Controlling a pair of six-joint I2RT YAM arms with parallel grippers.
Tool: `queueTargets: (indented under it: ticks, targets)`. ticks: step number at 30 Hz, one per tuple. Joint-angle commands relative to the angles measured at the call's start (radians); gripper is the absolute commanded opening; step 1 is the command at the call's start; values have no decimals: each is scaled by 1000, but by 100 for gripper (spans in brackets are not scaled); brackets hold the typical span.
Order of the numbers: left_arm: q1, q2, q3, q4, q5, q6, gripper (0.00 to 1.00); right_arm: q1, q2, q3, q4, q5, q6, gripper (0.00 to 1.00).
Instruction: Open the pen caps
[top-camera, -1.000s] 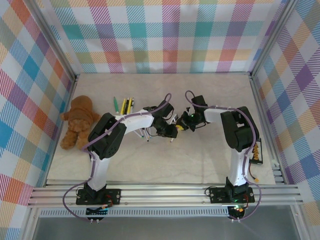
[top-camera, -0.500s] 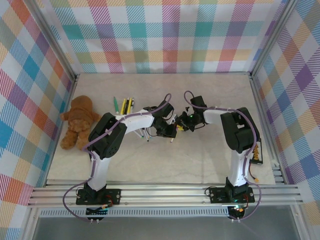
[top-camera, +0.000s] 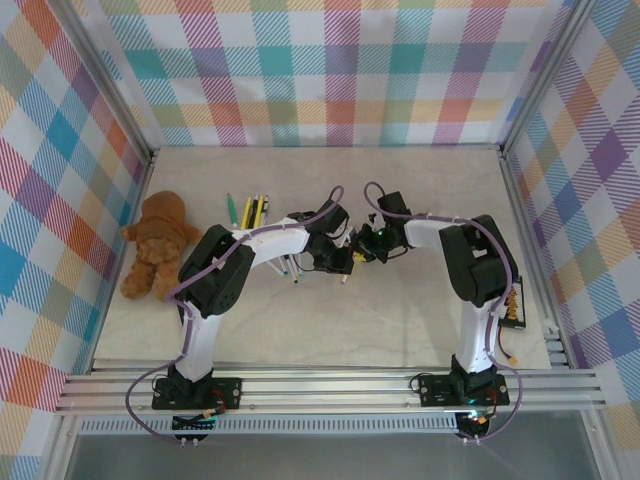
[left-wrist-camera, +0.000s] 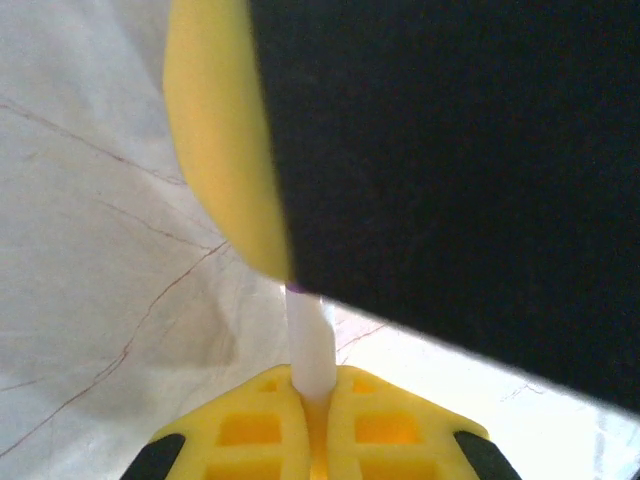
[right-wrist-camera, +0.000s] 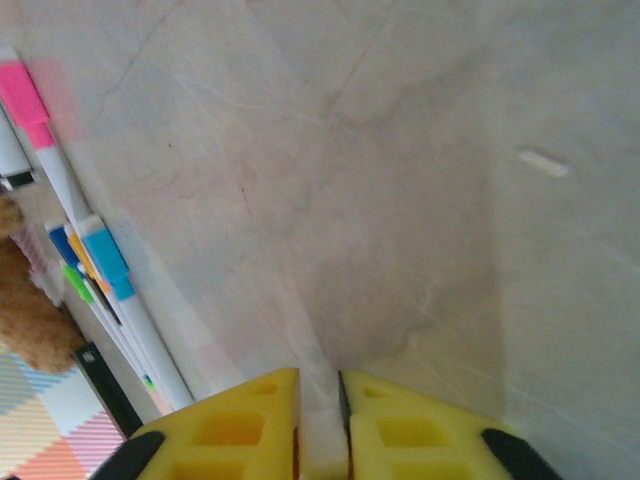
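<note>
Left gripper jaws clamped on a white marker pen, right gripper jaws closing beside its other end, capped pens near left edge of the counter.

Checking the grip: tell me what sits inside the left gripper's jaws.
A white pen barrel is clamped between the left gripper's yellow fingers. Its far end, with a trace of purple, runs behind the right gripper's yellow finger, so that end is covered.
</note>
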Motion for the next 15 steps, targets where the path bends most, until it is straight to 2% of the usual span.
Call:
queueTargets:
  ticks: [1, 5, 8, 11, 15]
  targets:
    - [-10, 20, 32, 7, -5, 15, 0, 42, 21, 16, 1, -84, -7, 2]
    - [-12, -2, 8, 8, 3, 8, 0, 33, -1, 16, -23, -23, -5, 0]
    - [-26, -78, -70, 8, 17, 7, 0, 1, -41, 46, -57, 38, -2, 0]
    - [-76, -163, -166, -19, 72, 9, 0, -60, -57, 123, -125, 74, -17, 0]
    - [-141, -299, -296, -10, 64, -18, 0, -125, -44, 216, -162, 79, -19, 0]
